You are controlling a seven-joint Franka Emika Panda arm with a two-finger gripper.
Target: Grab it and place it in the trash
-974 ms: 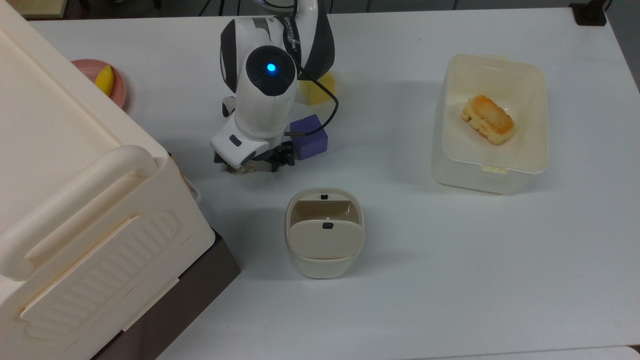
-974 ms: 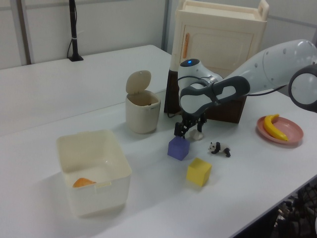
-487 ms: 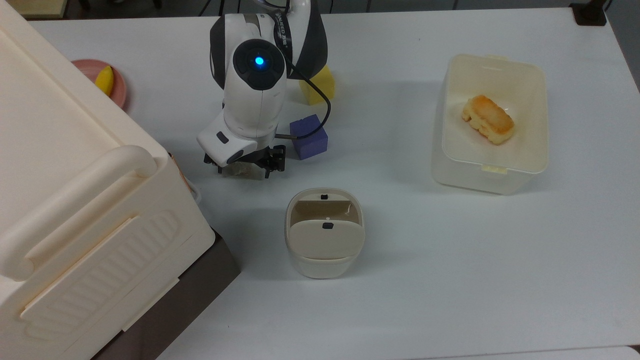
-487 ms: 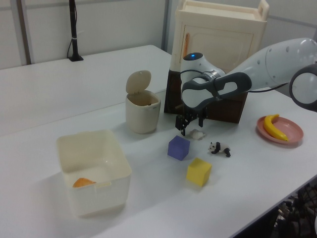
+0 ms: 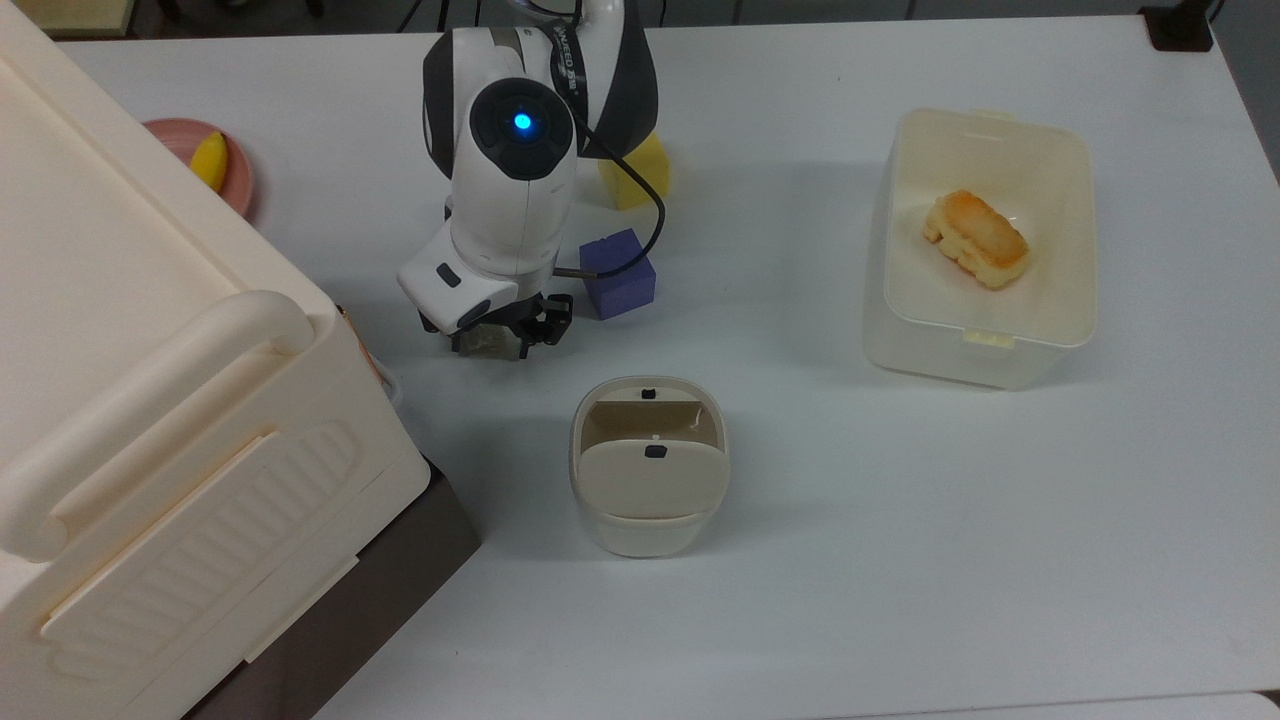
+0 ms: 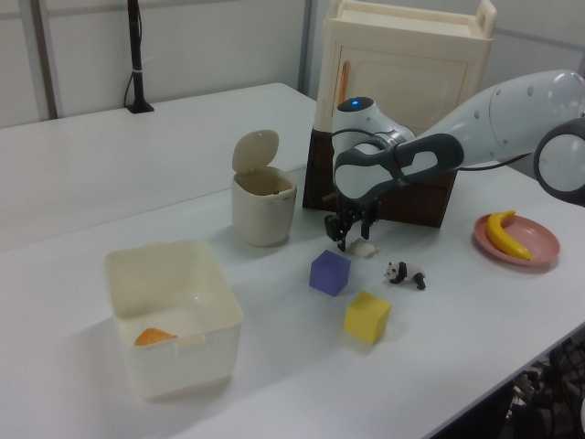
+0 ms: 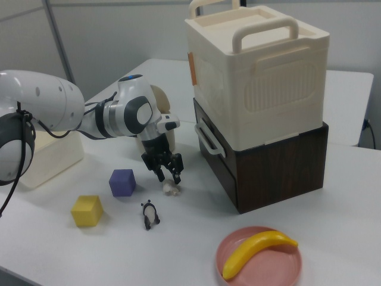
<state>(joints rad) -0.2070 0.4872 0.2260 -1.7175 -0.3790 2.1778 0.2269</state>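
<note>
- Fingers (image 7: pixel 175 173) of the gripper (image 7: pixel 168 172) stand apart, pointing down over the tissue (image 7: pixel 172 189), their tips just above it and not closed on it.
- In the top view the gripper (image 5: pixel 505 338) straddles the tissue (image 5: pixel 487 342), which peeks out pale between the black fingers (image 5: pixel 532 330).
- In the left view the gripper (image 6: pixel 353 237) hangs low over the tissue (image 6: pixel 365 247), which lies on the white worktop (image 6: pixel 137 174).
- Tissue lies between the purple cube (image 7: pixel 122 182) and the dark base (image 7: pixel 268 164) under the big cream box (image 7: pixel 262 83).
- Panda figurine (image 7: pixel 150 214) lies near the tissue, towards the right view's bottom edge; it also shows in the left view (image 6: pixel 404 273).
- Yellow cube (image 7: pixel 87 210) sits on the right view's left of the panda; in the top view (image 5: pixel 640 175) the arm partly covers it.
- Trash (image 5: pixel 648 465) stands near the gripper, towards the top view's bottom, apart from it; its flap (image 5: pixel 648 480) with the black dot is tipped, leaving an opening on the gripper's side.
- In the left view the trash (image 6: pixel 262 206) shows its flap raised.
- Cream tub (image 5: pixel 980 250) holding bread (image 5: pixel 975 238) stands well apart on the top view's right.
- Pink plate (image 7: pixel 259 259) with a banana (image 7: pixel 257 247) sits at the right view's bottom.
</note>
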